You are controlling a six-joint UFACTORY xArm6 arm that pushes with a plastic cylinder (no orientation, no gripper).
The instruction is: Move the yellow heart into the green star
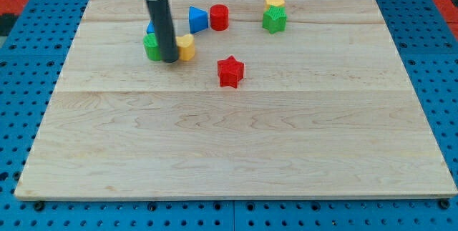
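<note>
Between green block (151,47) and yellow heart (186,46): my tip (170,61).

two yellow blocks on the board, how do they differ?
The yellow heart sits at the view's left, right beside my tip; the yellow hexagon sits far from it, at the view's upper right.
The yellow heart has the rod between it and a green block; the yellow hexagon touches the green star just below it.
Both are yellow and similar in size.
</note>
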